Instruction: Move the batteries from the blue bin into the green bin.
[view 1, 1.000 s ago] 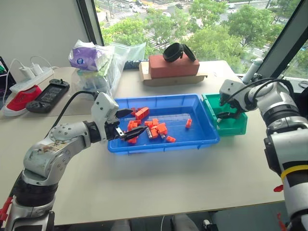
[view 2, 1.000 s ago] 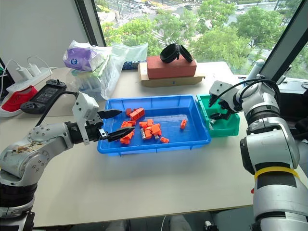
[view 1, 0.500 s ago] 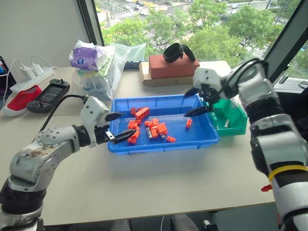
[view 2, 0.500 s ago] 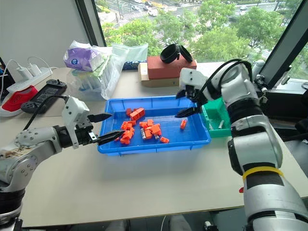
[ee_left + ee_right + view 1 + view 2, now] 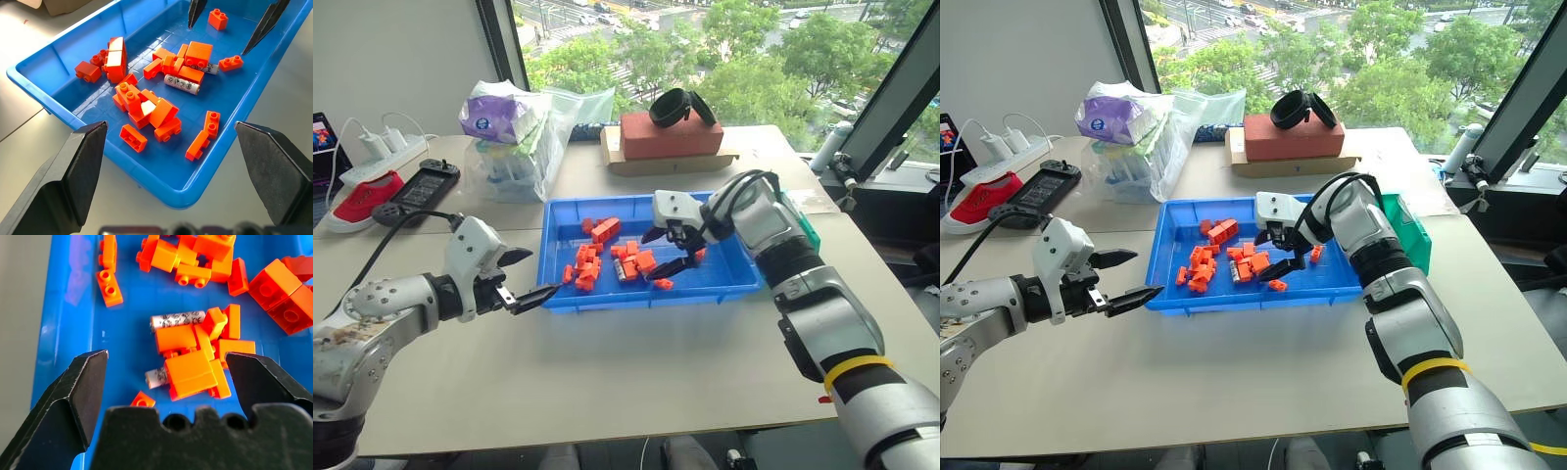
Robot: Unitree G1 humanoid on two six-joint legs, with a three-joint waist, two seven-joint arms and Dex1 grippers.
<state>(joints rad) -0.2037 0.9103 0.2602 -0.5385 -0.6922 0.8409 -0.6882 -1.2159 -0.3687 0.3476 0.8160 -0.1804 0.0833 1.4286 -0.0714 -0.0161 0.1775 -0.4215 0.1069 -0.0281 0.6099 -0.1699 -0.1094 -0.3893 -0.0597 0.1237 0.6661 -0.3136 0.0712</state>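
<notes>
Batteries (image 5: 177,320) crosswise in the blue bin (image 5: 724,284), among orange bricks (image 5: 588,268), under the spread right claw (image 5: 662,252).

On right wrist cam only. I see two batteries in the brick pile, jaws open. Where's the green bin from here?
Observer: The green bin sits against the right end of the blue bin, partly hidden behind the right arm.
Operator: Left arm in the way?
Observer: No. The left gripper is over the table just off the blue bin's left end, jaws open and empty.
Operator: More batteries outside my frame?
Observer: None that I can see. The left wrist view takes in the rest of the bin: apart from your two batteries, only orange bricks.
</notes>
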